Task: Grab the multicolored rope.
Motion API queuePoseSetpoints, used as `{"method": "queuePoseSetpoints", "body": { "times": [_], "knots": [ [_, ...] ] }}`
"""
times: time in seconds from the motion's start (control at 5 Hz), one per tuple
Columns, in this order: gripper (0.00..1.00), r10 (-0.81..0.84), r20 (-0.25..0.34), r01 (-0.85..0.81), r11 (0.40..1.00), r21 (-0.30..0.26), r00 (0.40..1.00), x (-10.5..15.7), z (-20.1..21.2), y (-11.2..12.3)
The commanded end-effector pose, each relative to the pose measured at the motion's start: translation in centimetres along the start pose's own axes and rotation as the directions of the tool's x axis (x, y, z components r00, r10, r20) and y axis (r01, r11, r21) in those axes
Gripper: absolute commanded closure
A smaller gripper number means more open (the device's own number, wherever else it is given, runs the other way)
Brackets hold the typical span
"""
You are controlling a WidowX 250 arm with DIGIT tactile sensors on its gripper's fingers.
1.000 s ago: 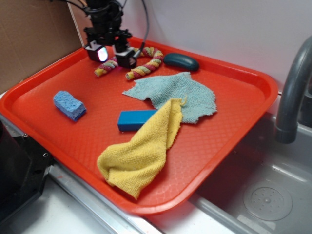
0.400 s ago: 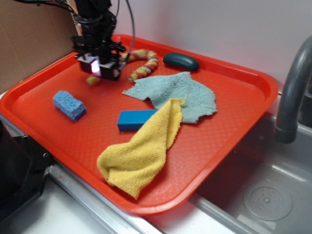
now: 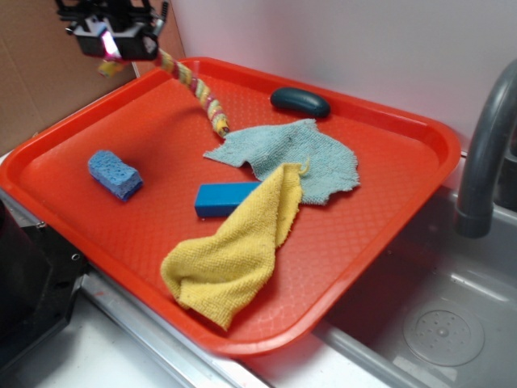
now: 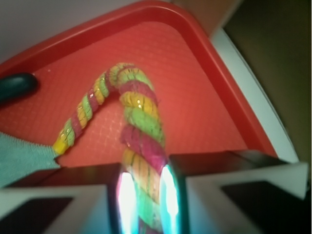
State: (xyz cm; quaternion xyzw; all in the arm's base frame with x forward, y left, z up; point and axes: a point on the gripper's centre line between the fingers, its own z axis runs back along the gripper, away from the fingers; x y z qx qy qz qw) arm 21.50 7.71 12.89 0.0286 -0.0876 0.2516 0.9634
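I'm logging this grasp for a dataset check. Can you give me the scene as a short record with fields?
gripper: raised above the tray's far left corner, fingers shut on the rope
multicolored rope: lifted at one end, far end hanging down near the teal cloth
orange tray: holds blue sponge, blue block, yellow towel, dark oval object

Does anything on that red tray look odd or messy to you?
The yellow towel lies crumpled, draped over the blue block and the teal cloth. The twisted multicolored rope dangles from the gripper, its low end near the teal cloth.
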Motion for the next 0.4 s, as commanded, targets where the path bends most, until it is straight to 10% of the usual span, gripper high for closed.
{"method": "queuePoseSetpoints", "body": {
  "times": [0.0,0.2],
  "knots": [
    [1.0,0.34,0.094,-0.345,0.938,0.043,0.936,-0.4,7.3,1.5],
    [1.0,0.432,0.064,-0.436,0.898,0.061,0.899,-0.3,8.6,2.5]
  ]
}}
